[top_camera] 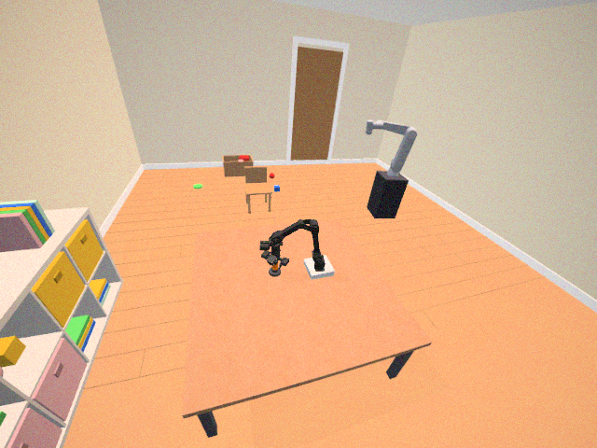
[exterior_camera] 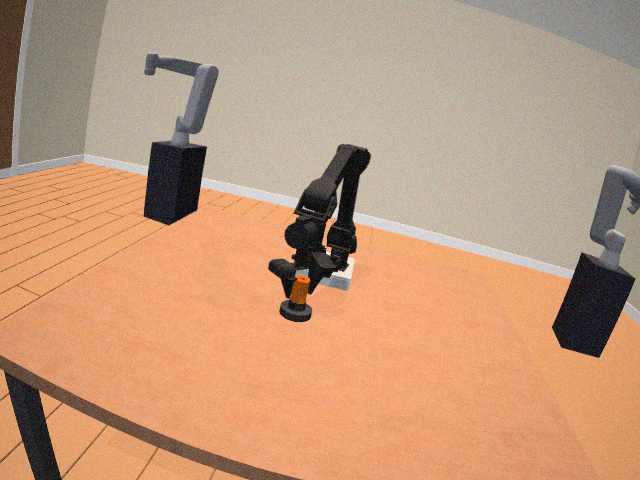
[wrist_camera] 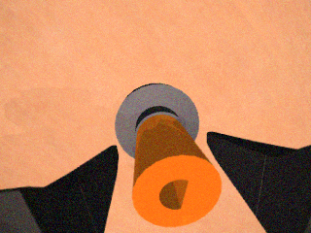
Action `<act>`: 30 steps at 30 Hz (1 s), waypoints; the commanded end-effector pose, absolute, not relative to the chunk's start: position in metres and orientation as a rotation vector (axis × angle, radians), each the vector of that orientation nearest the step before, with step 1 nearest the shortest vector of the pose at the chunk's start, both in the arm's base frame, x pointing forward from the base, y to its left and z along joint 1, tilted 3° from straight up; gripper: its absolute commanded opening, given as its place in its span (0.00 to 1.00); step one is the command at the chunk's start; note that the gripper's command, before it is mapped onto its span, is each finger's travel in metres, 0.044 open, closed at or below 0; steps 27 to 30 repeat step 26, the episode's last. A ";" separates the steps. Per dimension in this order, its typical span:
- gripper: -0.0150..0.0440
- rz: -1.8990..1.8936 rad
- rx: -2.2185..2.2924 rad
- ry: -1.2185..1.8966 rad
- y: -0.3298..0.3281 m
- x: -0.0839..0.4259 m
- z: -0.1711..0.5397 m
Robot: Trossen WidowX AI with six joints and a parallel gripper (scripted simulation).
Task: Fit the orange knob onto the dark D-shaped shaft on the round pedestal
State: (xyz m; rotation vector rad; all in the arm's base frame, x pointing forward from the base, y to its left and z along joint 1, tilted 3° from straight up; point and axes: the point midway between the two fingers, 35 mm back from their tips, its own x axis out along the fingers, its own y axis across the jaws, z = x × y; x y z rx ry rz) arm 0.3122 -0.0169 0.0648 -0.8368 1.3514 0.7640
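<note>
The orange knob [top_camera: 275,266] [exterior_camera: 299,290] [wrist_camera: 148,194] stands over the centre of the dark round pedestal [top_camera: 274,273] [exterior_camera: 295,314] [wrist_camera: 127,114]. Its open top shows a D-shaped hole in the wrist view. A short dark section shows between the knob's lower end and the pedestal's disc; I cannot tell whether it is bare shaft or a collar, nor whether the knob is fully seated. My gripper [exterior_camera: 299,293] [wrist_camera: 162,144] is open, one finger on each side of the knob, with table showing between fingers and knob in the wrist view. The flat side of the shaft is hidden.
The arm's white base plate [top_camera: 313,274] [exterior_camera: 339,282] lies on the table [top_camera: 289,328] [exterior_camera: 361,372] beside the pedestal. Beyond the table stand a chair [top_camera: 256,175], a shelf unit [top_camera: 104,243] and grey arms on black blocks [top_camera: 385,195] [exterior_camera: 173,183].
</note>
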 end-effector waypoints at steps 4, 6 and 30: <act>1.00 0.764 -0.837 1.351 -0.017 0.312 0.065; 1.00 0.764 -0.837 1.351 -0.017 0.312 0.065; 1.00 0.764 -0.837 1.351 -0.016 0.308 0.161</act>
